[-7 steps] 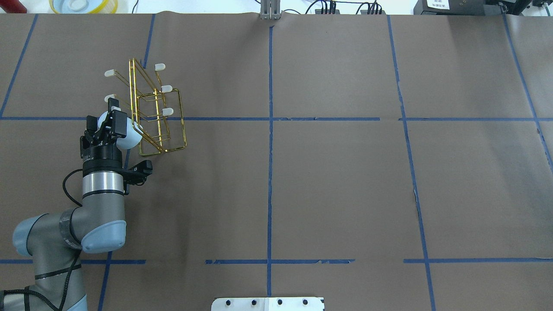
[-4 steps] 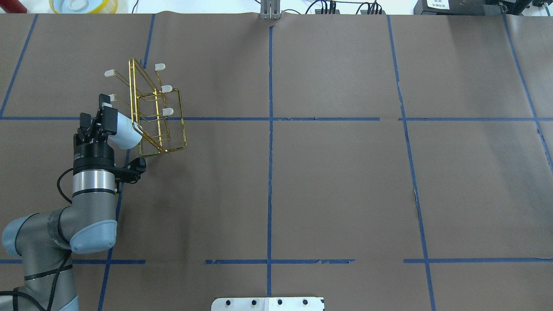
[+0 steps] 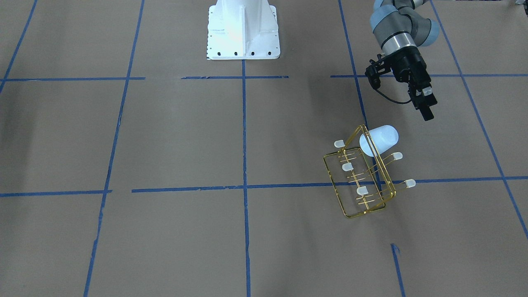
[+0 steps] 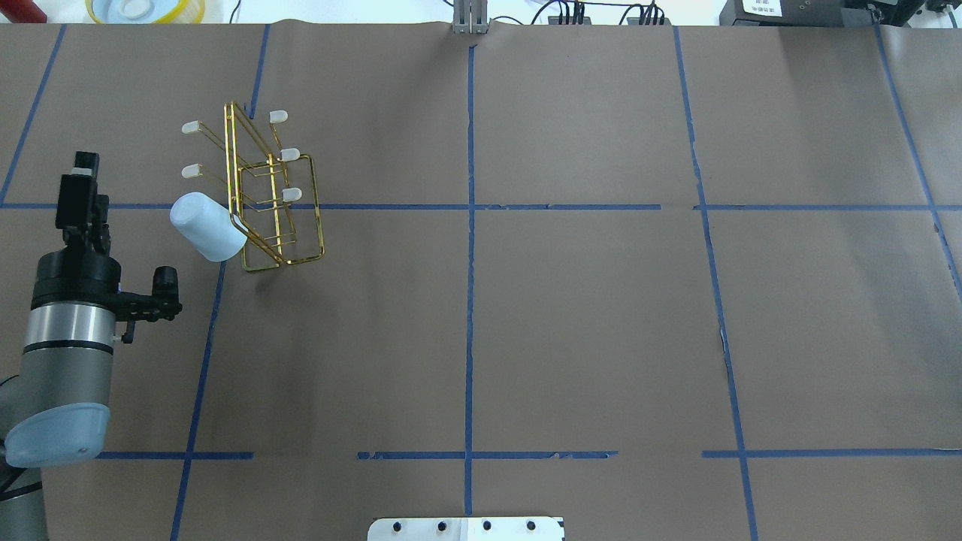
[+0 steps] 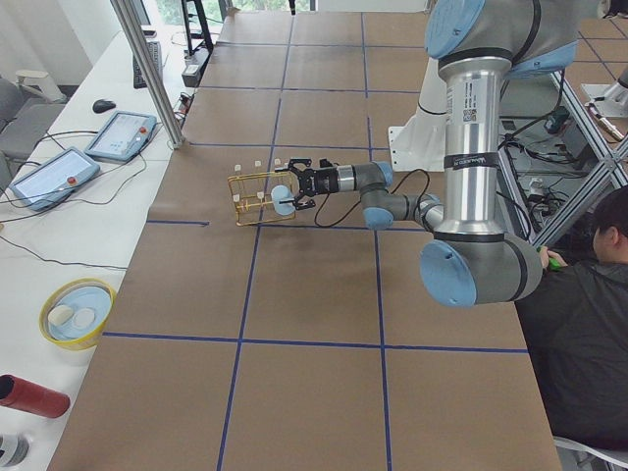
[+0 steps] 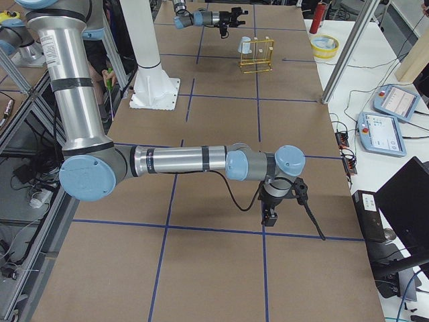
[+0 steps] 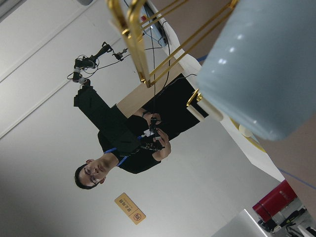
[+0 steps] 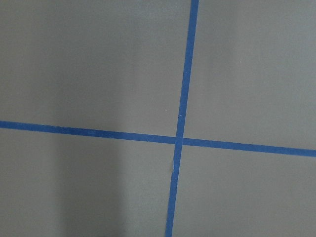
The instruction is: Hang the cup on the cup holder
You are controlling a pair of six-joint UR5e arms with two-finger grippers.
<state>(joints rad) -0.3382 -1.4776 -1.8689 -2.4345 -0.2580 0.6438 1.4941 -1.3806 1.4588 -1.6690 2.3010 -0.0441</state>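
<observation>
The pale light-blue cup (image 4: 207,225) hangs tilted on a near-left prong of the gold wire cup holder (image 4: 291,194), mouth toward the frame. It shows the same way in the front view, cup (image 3: 381,138) on the holder (image 3: 347,166). My left gripper (image 4: 81,169) is open and empty, well off to the left of the cup, also seen in the front view (image 3: 428,109). The left wrist view shows the cup (image 7: 261,64) close up beside gold wires. My right gripper (image 6: 268,216) shows only in the exterior right view, low over the table far from the holder; I cannot tell whether it is open.
Blue tape lines grid the brown table. A yellow-rimmed bowl (image 4: 143,9) and a red cylinder (image 4: 19,9) sit beyond the far left edge. The white robot base (image 3: 243,29) stands at the middle of the table's near edge. An operator (image 5: 589,294) sits beside the table.
My left gripper has let go of the cup and drawn back to the left. The cup has stayed on the prong; the holder has not moved.
</observation>
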